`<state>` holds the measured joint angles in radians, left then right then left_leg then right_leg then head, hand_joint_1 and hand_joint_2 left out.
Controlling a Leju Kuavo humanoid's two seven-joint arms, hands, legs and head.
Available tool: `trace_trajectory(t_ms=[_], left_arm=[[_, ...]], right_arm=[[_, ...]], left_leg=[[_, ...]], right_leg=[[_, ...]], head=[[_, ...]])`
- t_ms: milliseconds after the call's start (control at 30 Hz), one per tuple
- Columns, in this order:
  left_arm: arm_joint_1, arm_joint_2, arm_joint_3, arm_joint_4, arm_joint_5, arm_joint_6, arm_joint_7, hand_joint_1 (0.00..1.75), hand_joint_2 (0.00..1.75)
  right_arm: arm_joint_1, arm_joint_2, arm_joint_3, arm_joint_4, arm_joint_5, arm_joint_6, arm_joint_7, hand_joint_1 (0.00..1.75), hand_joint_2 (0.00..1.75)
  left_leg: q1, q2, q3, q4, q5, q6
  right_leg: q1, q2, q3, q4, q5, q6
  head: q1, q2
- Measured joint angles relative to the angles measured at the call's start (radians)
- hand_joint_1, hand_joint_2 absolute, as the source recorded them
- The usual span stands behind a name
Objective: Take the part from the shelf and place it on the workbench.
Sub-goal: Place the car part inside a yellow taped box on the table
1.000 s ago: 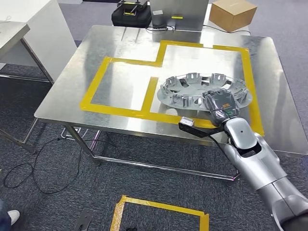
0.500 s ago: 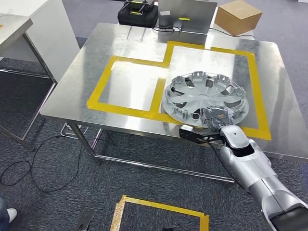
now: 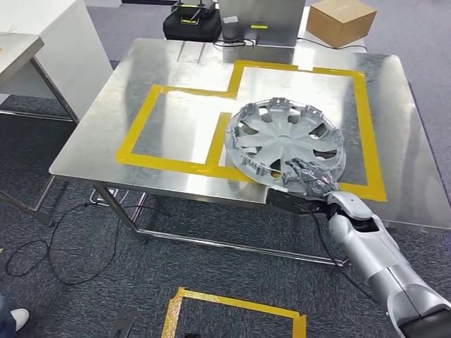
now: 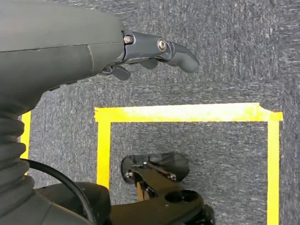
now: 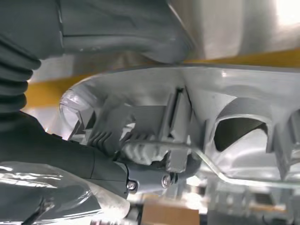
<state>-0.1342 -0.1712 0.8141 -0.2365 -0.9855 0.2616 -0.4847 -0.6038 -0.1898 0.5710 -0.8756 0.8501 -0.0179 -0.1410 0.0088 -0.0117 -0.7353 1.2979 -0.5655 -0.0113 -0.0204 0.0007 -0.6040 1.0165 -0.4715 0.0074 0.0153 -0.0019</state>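
Right hand (image 3: 307, 177) has its fingers clamped around the near rim of the silver hubcap (image 3: 285, 141), which sits tilted over the steel worktop (image 3: 175, 70), its far edge raised, inside the yellow tape outline (image 3: 367, 127). Left hand (image 4: 155, 51) hangs over the carpet, fingers loosely extended, gripping nothing.

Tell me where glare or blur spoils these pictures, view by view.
Head view: sharp, though the shiny steel workbench throws pale reflections inside the yellow tape outline. Right wrist view: the silver plastic hubcap is very close, its far edges soft, and a blown-out bright patch sits in one corner. Left wrist view: evenly lit, the left hand crisp against grey carpet.
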Motion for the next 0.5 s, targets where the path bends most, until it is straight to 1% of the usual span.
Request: trace_trajectory(t_ms=[33, 67, 100, 167, 200, 267, 300, 333, 367, 433, 467, 500], left_arm=[[0.001, 0.000, 0.000, 0.000, 0.003, 0.002, 0.000, 0.00, 0.00], [0.001, 0.001, 0.000, 0.000, 0.005, 0.003, 0.000, 0.00, 0.00], [0.002, 0.002, 0.000, 0.000, 0.007, 0.004, 0.000, 0.00, 0.00], [0.001, 0.005, 0.000, 0.000, 0.012, 0.009, 0.000, 0.00, 0.00], [0.002, 0.006, 0.000, 0.000, 0.015, 0.012, 0.000, 0.00, 0.00], [0.007, 0.006, 0.001, 0.000, 0.020, 0.019, 0.000, 0.00, 0.00], [0.011, 0.006, 0.002, 0.000, 0.023, 0.023, 0.000, 0.00, 0.00], [0.012, 0.006, 0.002, 0.000, 0.025, 0.027, 0.000, 0.00, 0.00], [0.012, 0.006, 0.003, 0.000, 0.026, 0.030, 0.000, 0.00, 0.00], [0.013, 0.006, 0.004, 0.000, 0.027, 0.032, 0.000, 0.00, 0.00], [0.015, 0.005, 0.004, 0.000, 0.029, 0.033, 0.000, 0.00, 0.00], [0.016, 0.005, 0.004, 0.000, 0.030, 0.033, 0.000, 0.00, 0.00]], right_arm=[[0.005, -0.001, -0.003, -0.015, -0.029, 0.010, -0.005, 0.00, 0.00], [0.009, -0.003, -0.005, -0.030, -0.054, 0.017, -0.010, 0.00, 0.00], [0.012, -0.005, -0.009, -0.047, -0.076, 0.022, -0.015, 0.00, 0.00], [0.023, -0.009, -0.019, -0.092, -0.136, 0.029, -0.029, 0.00, 0.00], [0.034, -0.012, -0.027, -0.118, -0.174, 0.029, -0.037, 0.00, 0.00], [0.068, -0.016, -0.045, -0.183, -0.257, 0.024, -0.049, 0.00, 0.00], [0.087, -0.016, -0.057, -0.218, -0.298, 0.020, -0.053, 0.00, 0.00], [0.106, -0.016, -0.068, -0.255, -0.337, 0.017, -0.055, 0.00, 0.00], [0.122, -0.016, -0.080, -0.288, -0.368, 0.014, -0.057, 0.00, 0.00], [0.151, -0.016, -0.099, -0.339, -0.411, 0.011, -0.058, 0.00, 0.00], [0.166, -0.016, -0.108, -0.358, -0.431, 0.011, -0.060, 0.00, 0.00], [0.183, -0.016, -0.116, -0.378, -0.453, 0.010, -0.062, 0.00, 0.00]], left_leg=[[0.000, 0.000, 0.013, -0.029, 0.022, 0.002], [0.000, 0.000, 0.035, -0.077, 0.051, 0.006], [-0.001, 0.000, 0.062, -0.136, 0.077, 0.011], [-0.006, 0.001, 0.107, -0.233, 0.106, 0.020], [-0.008, 0.001, 0.119, -0.260, 0.108, 0.024], [-0.008, 0.001, 0.123, -0.269, 0.104, 0.029], [-0.006, 0.001, 0.126, -0.274, 0.106, 0.033], [-0.004, 0.001, 0.128, -0.278, 0.108, 0.038], [-0.002, 0.002, 0.131, -0.282, 0.110, 0.043], [-0.002, 0.002, 0.132, -0.283, 0.109, 0.048], [-0.002, 0.002, 0.132, -0.283, 0.109, 0.049], [-0.002, 0.002, 0.132, -0.282, 0.108, 0.049]], right_leg=[[0.000, 0.001, 0.001, 0.000, -0.001, 0.000], [0.001, 0.003, 0.003, 0.000, -0.001, 0.001], [0.001, 0.004, 0.004, 0.000, -0.002, 0.003], [0.004, 0.005, 0.004, 0.001, -0.005, 0.010], [0.005, 0.005, 0.002, 0.002, -0.006, 0.015], [0.004, 0.004, 0.001, -0.001, -0.006, 0.027], [0.004, 0.004, -0.002, 0.003, -0.012, 0.032], [0.003, 0.003, -0.010, 0.020, -0.025, 0.036], [0.003, 0.003, -0.027, 0.056, -0.048, 0.040], [0.002, 0.003, -0.085, 0.179, -0.109, 0.044], [0.002, 0.003, -0.113, 0.237, -0.128, 0.046], [0.002, 0.003, -0.129, 0.266, -0.131, 0.048]], head=[[0.000, 0.000], [0.000, 0.000], [0.000, 0.000], [0.000, 0.000], [0.000, 0.000], [0.001, 0.000], [0.001, 0.000], [0.002, 0.000], [0.003, 0.000], [0.004, 0.000], [0.004, 0.000], [0.004, 0.000]])
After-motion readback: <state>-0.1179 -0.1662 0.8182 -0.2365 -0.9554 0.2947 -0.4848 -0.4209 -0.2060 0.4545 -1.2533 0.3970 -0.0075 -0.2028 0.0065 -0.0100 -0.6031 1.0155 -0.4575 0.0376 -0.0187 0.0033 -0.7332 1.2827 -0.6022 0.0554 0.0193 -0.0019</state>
